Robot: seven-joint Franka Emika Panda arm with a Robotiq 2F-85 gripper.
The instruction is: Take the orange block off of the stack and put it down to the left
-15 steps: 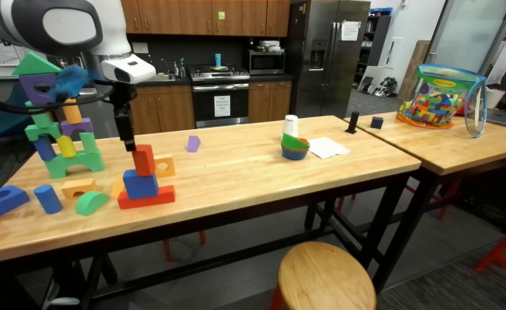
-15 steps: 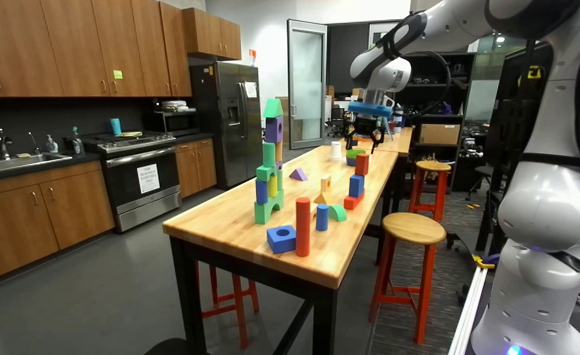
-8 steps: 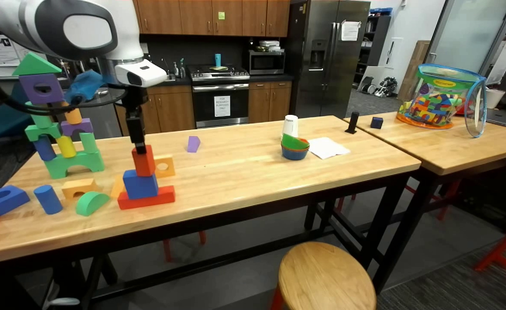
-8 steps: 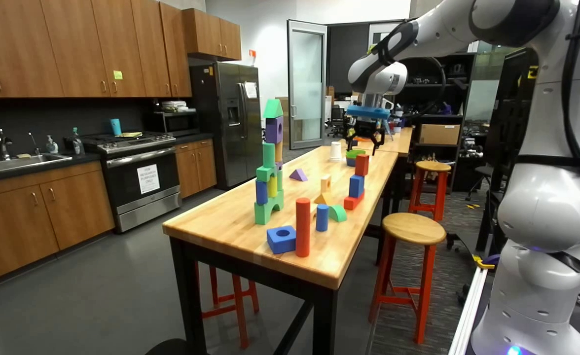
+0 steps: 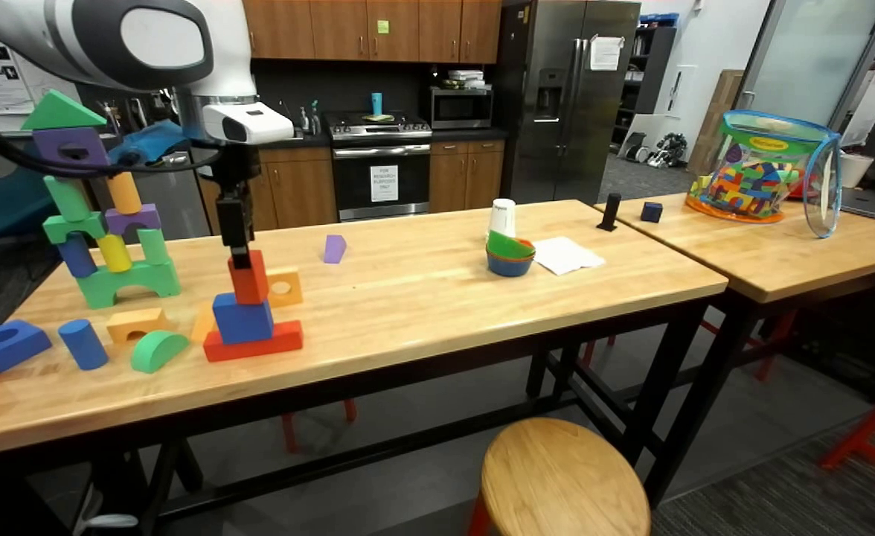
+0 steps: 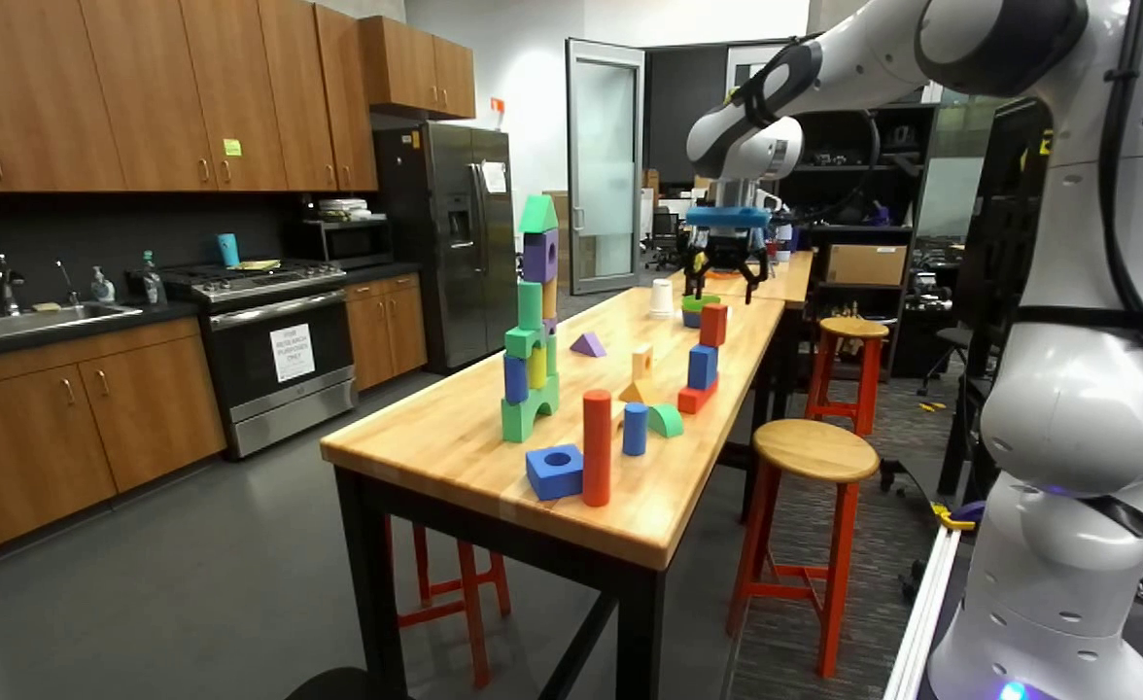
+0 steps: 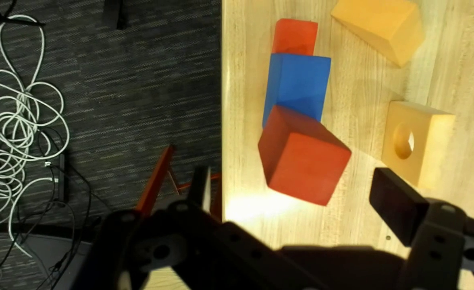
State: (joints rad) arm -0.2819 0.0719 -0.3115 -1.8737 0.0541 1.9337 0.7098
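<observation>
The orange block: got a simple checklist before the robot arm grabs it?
1. Orange block resting on blue cube: ok.
2. Red slab under blue cube: ok.
3. Gripper open: ok, jaws apart.
4. Gripper down around the orange block: not ok; in an exterior view it shows above the block's top.
5. Holed yellow block apart from blue cube: ok in the wrist view.
6. Whose left it goes to: cannot tell.
</observation>
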